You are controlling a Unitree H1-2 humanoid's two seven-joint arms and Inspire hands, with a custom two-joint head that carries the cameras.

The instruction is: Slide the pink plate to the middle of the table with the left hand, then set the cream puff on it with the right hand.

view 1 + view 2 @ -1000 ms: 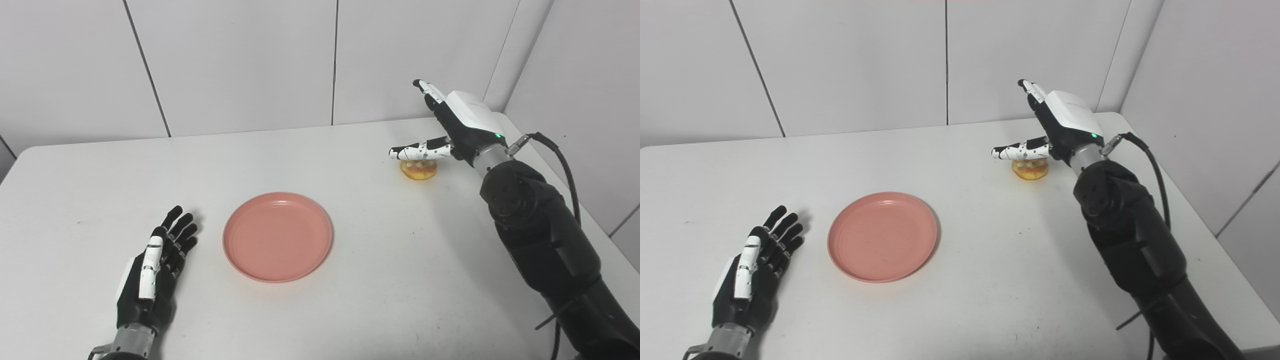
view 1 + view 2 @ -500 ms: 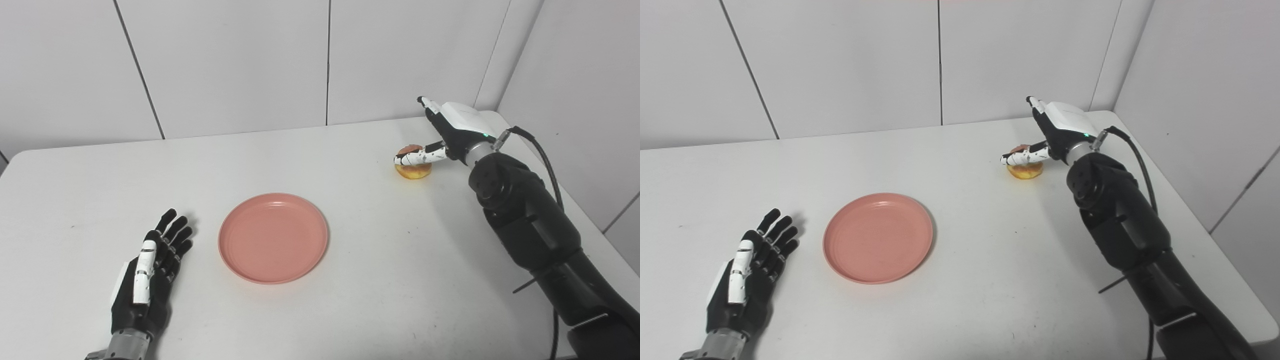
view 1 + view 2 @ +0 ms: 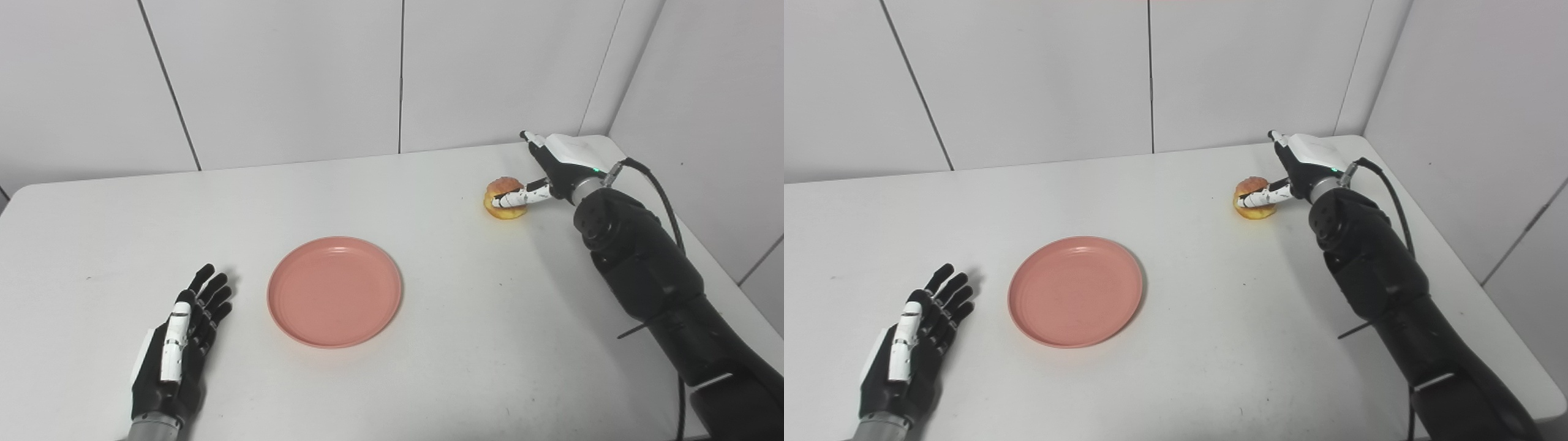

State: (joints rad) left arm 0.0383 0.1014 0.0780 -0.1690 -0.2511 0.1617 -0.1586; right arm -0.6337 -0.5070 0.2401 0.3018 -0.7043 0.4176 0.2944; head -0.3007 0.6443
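Observation:
The pink plate (image 3: 334, 291) lies empty near the middle of the white table (image 3: 392, 380). The cream puff (image 3: 503, 198), golden with a reddish top, sits at the far right of the table. My right hand (image 3: 554, 165) is down beside it, open, with its thumb lying against the puff's near side and its fingers stretched past the far side; they are not closed on it. My left hand (image 3: 176, 346) lies flat and open on the table, left of the plate and apart from it.
White wall panels stand just behind the table's far edge (image 3: 306, 162). The right wall is close to my right arm (image 3: 649, 275). A black cable (image 3: 658, 190) loops off the right wrist.
My right hand has come down from above the cream puff to level with it, thumb now against its side. My left hand has drawn back toward me, away from the plate. The camera shifted slightly.

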